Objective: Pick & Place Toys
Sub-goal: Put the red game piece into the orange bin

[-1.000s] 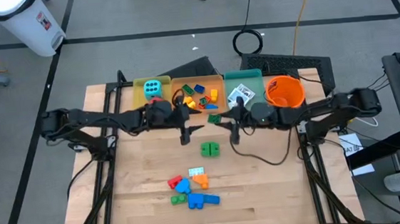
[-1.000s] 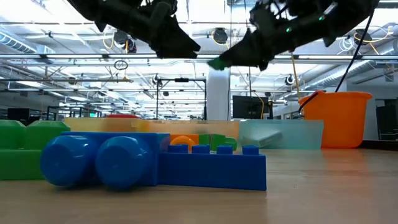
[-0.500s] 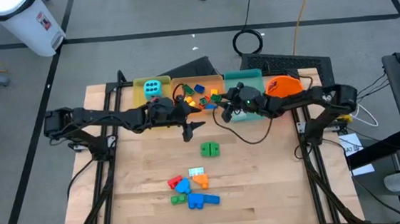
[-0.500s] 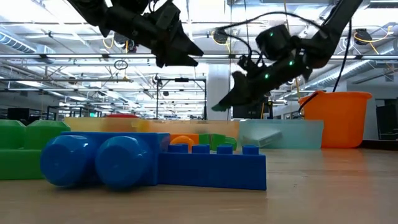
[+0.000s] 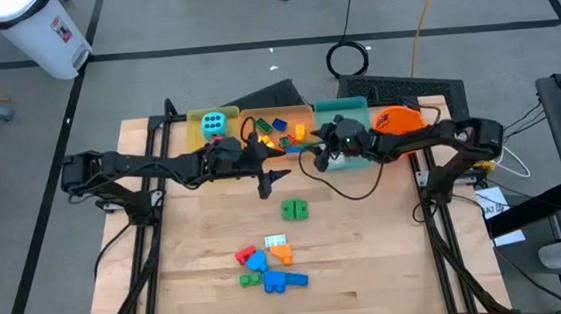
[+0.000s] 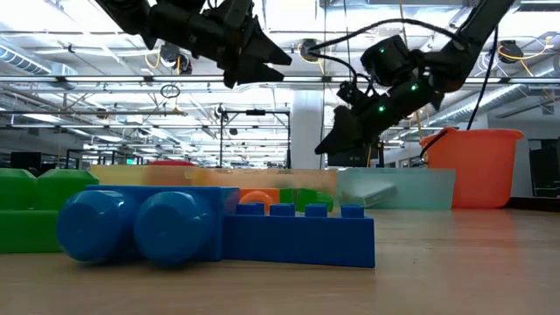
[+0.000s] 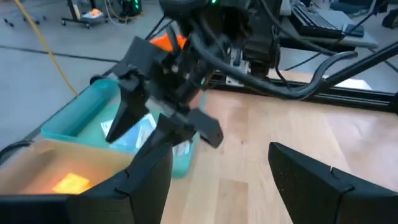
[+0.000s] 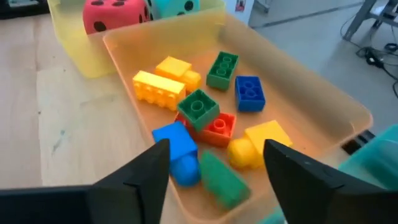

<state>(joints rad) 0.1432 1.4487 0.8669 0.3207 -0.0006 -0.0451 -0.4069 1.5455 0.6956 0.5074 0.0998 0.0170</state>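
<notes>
over the orange tray (image 8: 298,81), right gripper (image 8: 214,180) gapes empty above unlabelled bricks (image 8: 199,109).

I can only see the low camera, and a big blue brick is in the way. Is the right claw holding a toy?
Observer: No. The right gripper is open and empty, above the orange tray.
Operator: What's in that tray?
Observer: Bricks in yellow, blue, red and green, like this green brick.
Operator: Where are the dice?
Observer: The red die and the cyan die sit in the yellow tray right beside it.
</notes>
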